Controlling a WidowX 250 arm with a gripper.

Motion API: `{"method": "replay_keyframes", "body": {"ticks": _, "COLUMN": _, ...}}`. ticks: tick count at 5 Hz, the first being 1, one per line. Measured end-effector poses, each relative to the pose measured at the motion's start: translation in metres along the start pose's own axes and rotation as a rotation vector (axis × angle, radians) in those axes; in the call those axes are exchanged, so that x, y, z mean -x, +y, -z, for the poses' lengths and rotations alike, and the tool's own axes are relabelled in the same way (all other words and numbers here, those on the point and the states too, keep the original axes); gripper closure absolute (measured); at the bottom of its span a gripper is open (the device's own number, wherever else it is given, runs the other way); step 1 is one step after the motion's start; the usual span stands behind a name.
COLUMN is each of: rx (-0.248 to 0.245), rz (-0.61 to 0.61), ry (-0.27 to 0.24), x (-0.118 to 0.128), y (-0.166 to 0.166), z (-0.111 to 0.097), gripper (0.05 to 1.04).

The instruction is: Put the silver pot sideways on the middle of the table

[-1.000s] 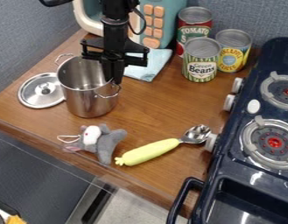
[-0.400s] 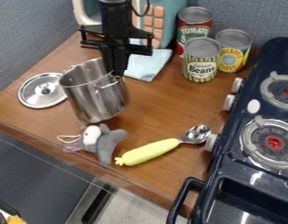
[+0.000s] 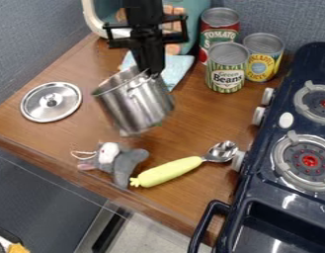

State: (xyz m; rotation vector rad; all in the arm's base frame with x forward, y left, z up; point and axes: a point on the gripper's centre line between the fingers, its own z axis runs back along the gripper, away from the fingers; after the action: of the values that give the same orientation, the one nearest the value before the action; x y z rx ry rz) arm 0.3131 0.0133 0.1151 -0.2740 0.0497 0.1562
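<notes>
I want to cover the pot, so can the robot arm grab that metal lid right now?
Probably not: its gripper is holding the tilted silver pot, though nothing lies on or over the metal lid.

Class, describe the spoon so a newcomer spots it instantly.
Start at the dark stove on the right. On the wooden counter beside it lies the spoon, its metal bowl near a stove knob. Unlike the grey plush toy to its left, it has a yellow handle.

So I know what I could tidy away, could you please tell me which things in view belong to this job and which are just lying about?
Job:
- silver pot
- gripper, holding it
- wooden table

Lying about:
- metal lid
- grey plush toy
- yellow-handled spoon
- three cans
- light-blue cloth
- stove
</notes>
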Motion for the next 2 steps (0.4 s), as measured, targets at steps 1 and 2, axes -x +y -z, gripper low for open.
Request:
{"method": "replay_keyframes", "body": {"ticks": 1, "rx": 0.263, "rz": 0.151, "ry": 0.092, "x": -0.0024, "y": -0.0057, "z": 0.0113, "gripper": 1.025}}
{"method": "replay_keyframes", "body": {"ticks": 2, "rx": 0.489, "rz": 0.192, "ry": 0.124, "x": -0.0039, "y": -0.0002, "z": 0.0154, "gripper": 1.025}}
